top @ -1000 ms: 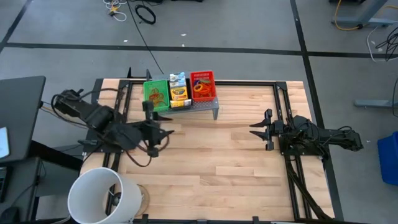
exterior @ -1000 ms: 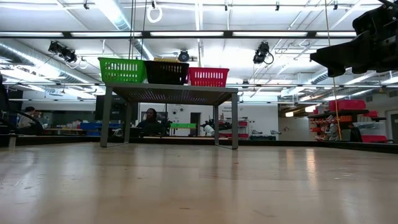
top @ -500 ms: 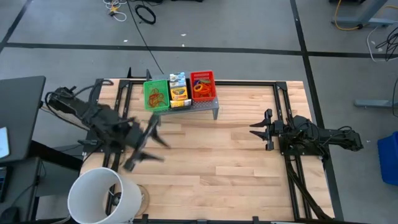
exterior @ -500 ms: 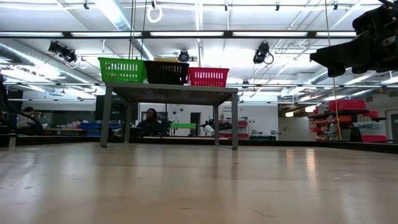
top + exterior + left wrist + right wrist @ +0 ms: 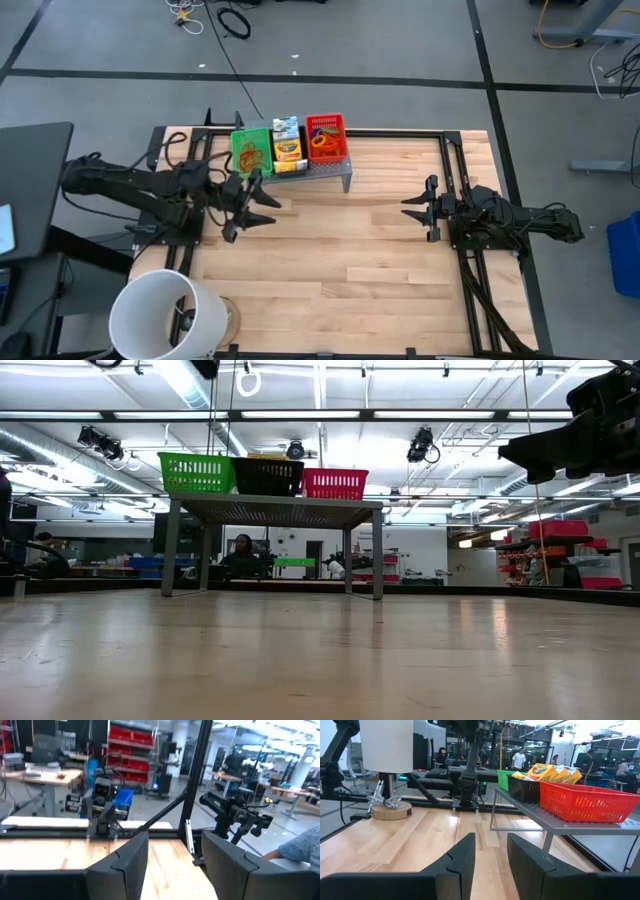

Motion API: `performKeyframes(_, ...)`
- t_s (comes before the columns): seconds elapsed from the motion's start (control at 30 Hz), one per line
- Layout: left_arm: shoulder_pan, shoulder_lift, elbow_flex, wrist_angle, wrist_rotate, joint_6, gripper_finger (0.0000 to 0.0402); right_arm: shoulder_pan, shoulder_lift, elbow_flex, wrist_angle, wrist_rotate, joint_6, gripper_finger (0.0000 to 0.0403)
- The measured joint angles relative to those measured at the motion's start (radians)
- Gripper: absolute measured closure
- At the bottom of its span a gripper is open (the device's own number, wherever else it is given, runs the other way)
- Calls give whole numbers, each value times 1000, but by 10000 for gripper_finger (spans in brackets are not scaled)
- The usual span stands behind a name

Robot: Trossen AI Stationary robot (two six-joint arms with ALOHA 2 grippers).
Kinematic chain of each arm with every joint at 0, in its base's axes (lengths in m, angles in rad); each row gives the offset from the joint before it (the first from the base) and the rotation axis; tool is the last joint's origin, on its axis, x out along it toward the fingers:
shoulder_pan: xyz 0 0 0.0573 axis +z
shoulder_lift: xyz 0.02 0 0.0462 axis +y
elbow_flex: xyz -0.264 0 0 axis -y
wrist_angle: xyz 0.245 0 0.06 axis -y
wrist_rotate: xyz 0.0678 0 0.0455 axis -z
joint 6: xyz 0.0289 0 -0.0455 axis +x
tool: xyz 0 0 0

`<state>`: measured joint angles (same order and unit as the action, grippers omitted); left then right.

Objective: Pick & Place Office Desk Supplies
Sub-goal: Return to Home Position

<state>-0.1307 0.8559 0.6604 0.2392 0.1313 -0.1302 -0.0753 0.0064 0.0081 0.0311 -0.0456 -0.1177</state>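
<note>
On my side's left, the left gripper (image 5: 264,199) is hanging empty over the table (image 5: 350,265), just in front of the grey riser (image 5: 335,168), with its claw about half open. Next along, the green tray (image 5: 250,152) is sitting on the riser's left end. Beside it, the black tray (image 5: 268,477) is holding the crayon box (image 5: 287,150), and the red tray (image 5: 326,138) is carrying orange rubber bands (image 5: 322,143). Nothing loose is lying on the wood, so I am judging the sorting finished and only the parking of the left arm left to do. Far right, the right gripper (image 5: 408,207) is waiting with its claw apart, empty.
</note>
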Motion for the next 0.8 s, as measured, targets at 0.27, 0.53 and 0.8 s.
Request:
performKeyframes(0.27, 88, -56, -195, 114, 30, -36, 211, 0, 0, 0, 0, 0, 0, 284)
performKeyframes(0.53, 137, -64, -314, 223, 81, -55, 211, 0, 0, 0, 0, -2, 0, 284)
performKeyframes(0.8, 189, -64, -480, 422, 88, -60, 211, 0, 0, 0, 0, -3, 0, 284)
